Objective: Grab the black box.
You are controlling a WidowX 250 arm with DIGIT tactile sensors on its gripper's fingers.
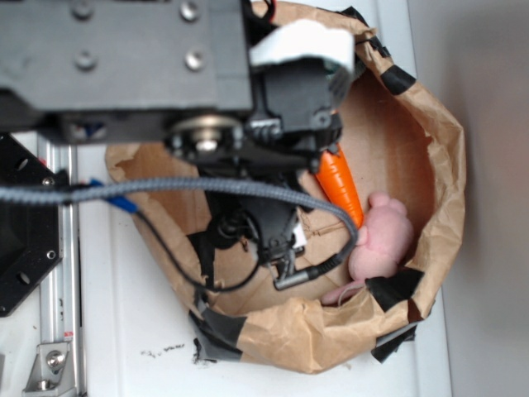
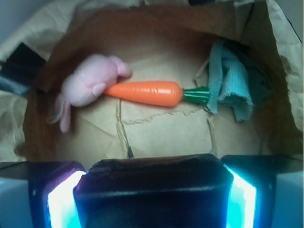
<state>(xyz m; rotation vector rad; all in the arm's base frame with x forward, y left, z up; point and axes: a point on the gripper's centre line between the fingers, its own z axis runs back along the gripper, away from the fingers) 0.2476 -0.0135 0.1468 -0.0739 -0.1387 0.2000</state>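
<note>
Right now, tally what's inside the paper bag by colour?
Black: 1, the black box, between the gripper fingers
Orange with a green top: 1, the toy carrot
Pink: 1, the pink plush toy
Teal: 1, the cloth
Total: 4, all within the brown paper bag

You see the orange plastic carrot [image 2: 145, 93] lying across the floor of the brown paper-walled bin [image 2: 161, 137], its tip touching the pink plush toy [image 2: 88, 85] at left, the crumpled teal cloth [image 2: 232, 85] at its right end.
</note>
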